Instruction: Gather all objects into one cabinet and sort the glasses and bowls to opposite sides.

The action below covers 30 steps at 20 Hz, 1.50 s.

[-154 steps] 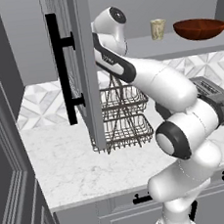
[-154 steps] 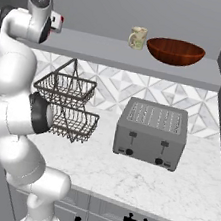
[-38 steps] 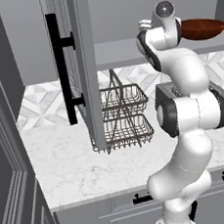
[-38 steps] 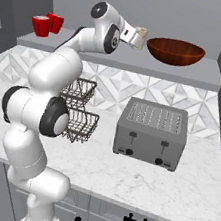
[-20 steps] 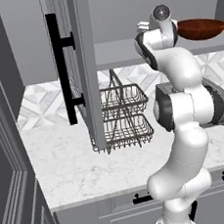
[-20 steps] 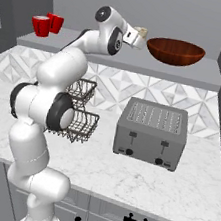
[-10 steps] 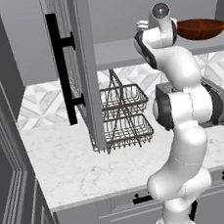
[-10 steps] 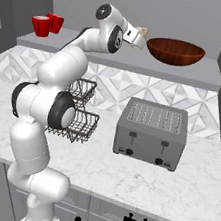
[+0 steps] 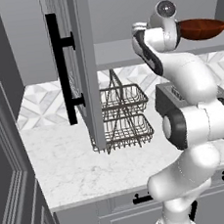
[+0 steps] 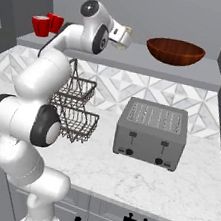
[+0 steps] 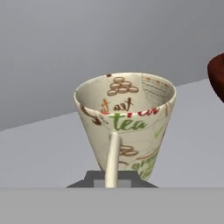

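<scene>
The tool (image 10: 120,36) was pinched on the cream patterned cup (image 11: 127,123), jaws drawn tight at its handle, up on the grey shelf (image 10: 199,73) of the cabinet. The cup stood upright, mouth up, directly ahead of the tool. The bowl (image 10: 175,51) sat near on one side; the red cups (image 10: 47,24) stood well apart on the other, where this cup likely belonged

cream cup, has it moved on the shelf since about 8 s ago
Yes. In the right base view the cream cup stands farther left of the bowl on the shelf than before; the gripper is now shut on it.
</scene>
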Tool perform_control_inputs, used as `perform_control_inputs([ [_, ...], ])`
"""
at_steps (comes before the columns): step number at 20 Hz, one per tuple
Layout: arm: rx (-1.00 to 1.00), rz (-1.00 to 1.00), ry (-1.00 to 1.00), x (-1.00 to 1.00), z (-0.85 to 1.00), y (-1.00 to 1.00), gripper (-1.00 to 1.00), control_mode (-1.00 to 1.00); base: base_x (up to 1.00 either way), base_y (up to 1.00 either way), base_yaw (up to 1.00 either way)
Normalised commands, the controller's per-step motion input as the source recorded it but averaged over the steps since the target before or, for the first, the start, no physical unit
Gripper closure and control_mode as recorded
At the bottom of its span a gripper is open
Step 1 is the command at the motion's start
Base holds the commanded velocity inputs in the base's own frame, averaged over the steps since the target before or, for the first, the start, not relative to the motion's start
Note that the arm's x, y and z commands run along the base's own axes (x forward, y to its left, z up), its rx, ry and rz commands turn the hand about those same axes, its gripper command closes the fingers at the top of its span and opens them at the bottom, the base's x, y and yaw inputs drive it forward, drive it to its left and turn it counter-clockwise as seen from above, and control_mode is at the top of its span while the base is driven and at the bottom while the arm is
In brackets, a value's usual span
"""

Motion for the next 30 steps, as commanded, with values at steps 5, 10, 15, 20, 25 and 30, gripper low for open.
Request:
perform_control_inputs([
  [5,0.0,0.43,0.0,-0.38,0.0,0.56,1.0,-1.0,0.0,0.0,0.0],
  [10,0.0,0.51,0.01,-0.08,0.1,0.43,1.0,-1.0,0.0,0.0,0.0],
  [15,0.0,0.33,0.05,0.0,0.22,0.53,1.0,-1.0,0.0,0.0,0.0],
  [20,-0.02,0.14,0.05,0.0,0.09,0.64,1.0,-1.0,0.0,0.0,0.0],
  [25,0.0,0.07,0.02,0.0,0.03,0.65,1.0,-1.0,0.0,0.0,0.0],
  [30,0.0,0.01,0.0,0.07,0.02,0.54,1.0,-1.0,0.0,0.0,0.0],
])
